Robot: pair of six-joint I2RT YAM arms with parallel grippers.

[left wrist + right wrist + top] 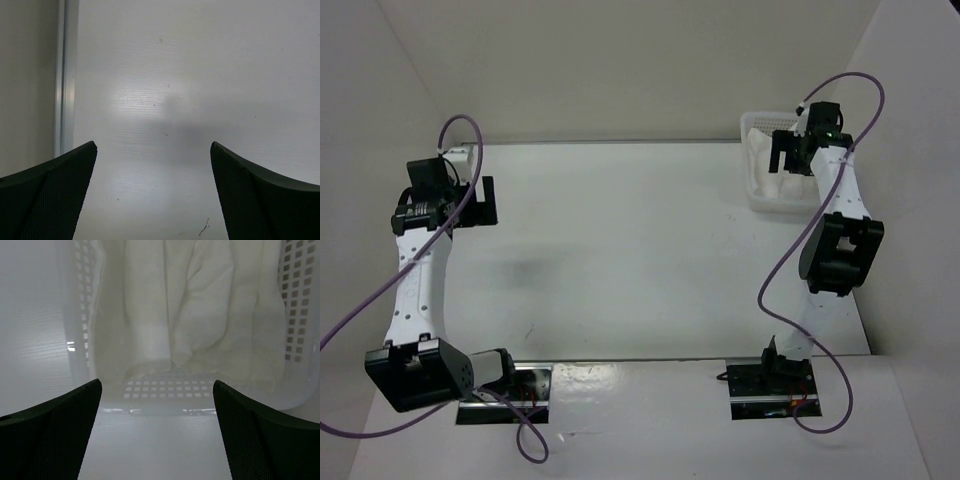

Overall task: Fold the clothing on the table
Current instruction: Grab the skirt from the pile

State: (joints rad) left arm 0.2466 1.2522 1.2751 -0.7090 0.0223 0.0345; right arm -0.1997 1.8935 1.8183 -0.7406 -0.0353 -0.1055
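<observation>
The clothing (190, 315) is a crumpled white garment lying inside a white perforated basket (295, 315) at the table's far right corner. From above, the clothing (775, 185) shows only partly, under the right arm. My right gripper (156, 385) hangs open above the basket, nothing between its fingers. In the top view the right gripper (790, 155) sits over the basket (757, 125). My left gripper (475, 205) is open over the bare table (620, 250) at the far left, holding nothing. In its wrist view the left gripper (153, 145) frames only tabletop.
A thin metal rail (67, 75) runs along the table's left edge beside the left gripper. White walls enclose the table on the left, back and right. Purple cables loop from both arms. The arm bases stand at the near edge.
</observation>
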